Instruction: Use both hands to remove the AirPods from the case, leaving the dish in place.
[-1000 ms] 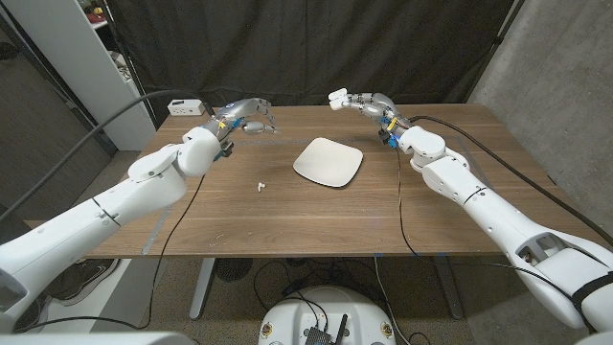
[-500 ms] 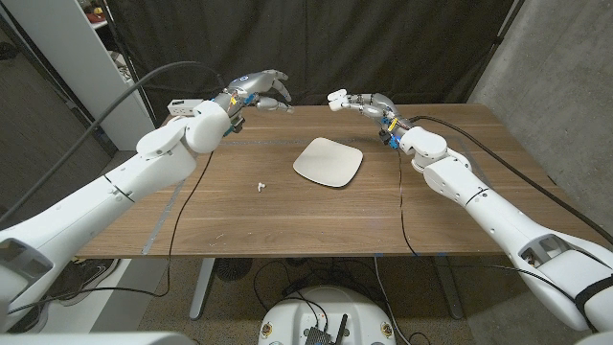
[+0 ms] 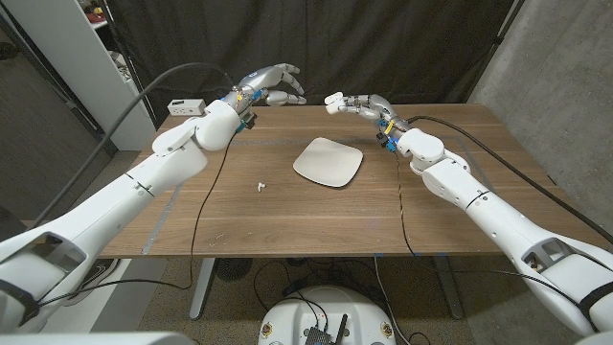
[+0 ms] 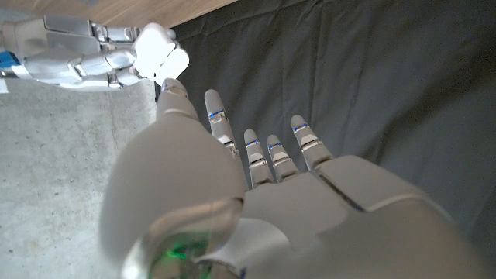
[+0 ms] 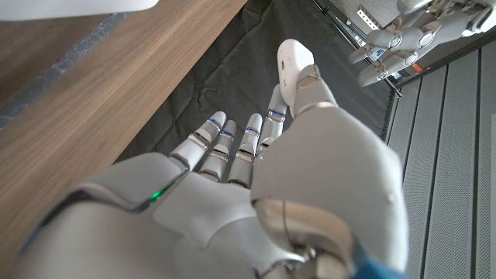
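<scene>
Right hand (image 3: 356, 102) raised over the counter's (image 3: 287, 216) far edge, pinching the white AirPods case (image 3: 333, 99) at its fingertips | left hand (image 3: 273, 84) raised facing it, fingers spread, holding nothing | one earbud (image 3: 260, 187) lies on the counter left of the white dish (image 3: 328, 161)

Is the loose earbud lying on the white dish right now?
No, the earbud lies on the bare wooden table, apart from the dish.
</scene>
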